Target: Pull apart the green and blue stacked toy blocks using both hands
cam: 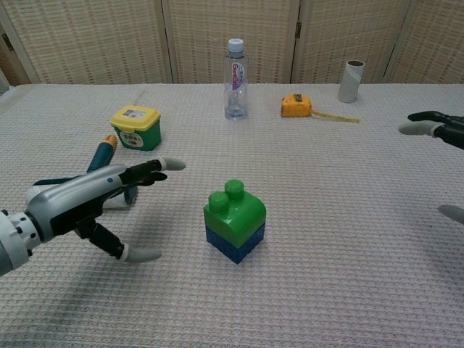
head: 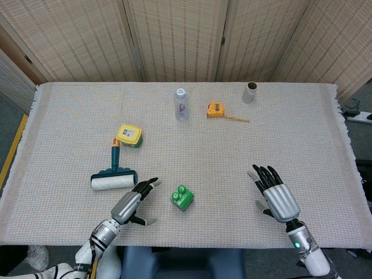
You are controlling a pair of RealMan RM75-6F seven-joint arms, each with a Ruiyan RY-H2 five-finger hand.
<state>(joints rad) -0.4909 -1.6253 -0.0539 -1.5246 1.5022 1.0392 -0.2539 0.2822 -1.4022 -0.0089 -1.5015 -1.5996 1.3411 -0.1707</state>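
Note:
A green block (head: 182, 196) (cam: 234, 207) sits stacked on a blue block (cam: 233, 243) near the table's front middle. My left hand (head: 131, 203) (cam: 83, 201) hovers just left of the stack, fingers spread and pointing toward it, holding nothing. A gap separates its fingertips from the blocks. My right hand (head: 275, 194) is open at the front right, well away from the stack; in the chest view only its fingertips (cam: 426, 124) show at the right edge.
A lint roller (head: 113, 177) lies behind my left hand. Farther back are a yellow-lidded green tub (head: 129, 136), a clear bottle (head: 181, 104), a yellow tape measure (head: 215, 110) and a grey tube (head: 249, 92). A woven cloth (head: 232, 157) covers the table.

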